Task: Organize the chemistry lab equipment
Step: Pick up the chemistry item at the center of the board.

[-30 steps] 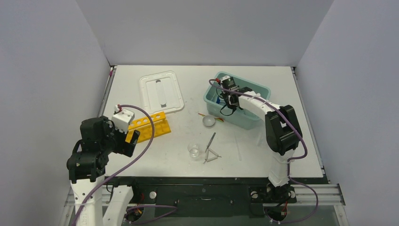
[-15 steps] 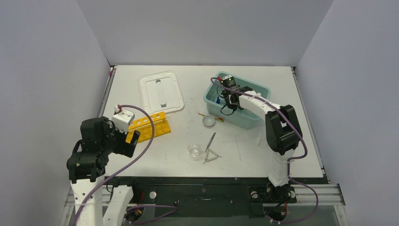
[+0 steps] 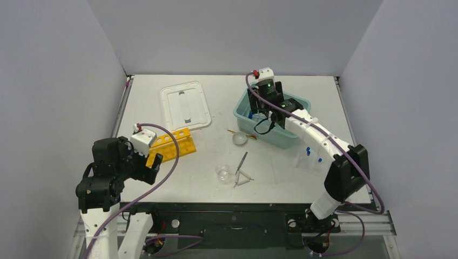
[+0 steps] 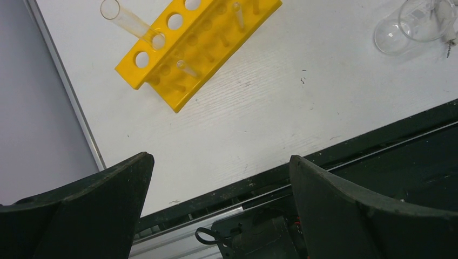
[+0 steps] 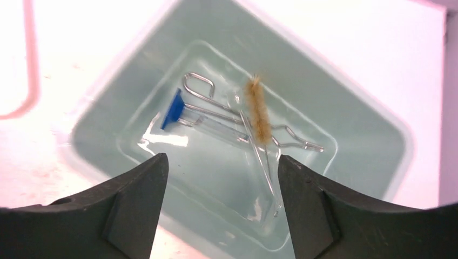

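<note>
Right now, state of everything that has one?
teal tub, uncovered; brush, tongs, blue-capped vial inside.
white lid, off, flat on table.
yellow rack, three tubes in it, one leaning.
beaker, upright, on table.
left gripper, jaws open, empty.
right gripper, jaws open, empty, over teal tub.

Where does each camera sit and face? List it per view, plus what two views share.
Top external: above and behind the robot, looking down on the table; left hand, right hand show.
Left wrist: down at the yellow rack with glass tubes; own open fingers.
Right wrist: down into the teal tub at brush, blue-capped vial; own open fingers.
Shared: top and right wrist both show the tub.
</note>
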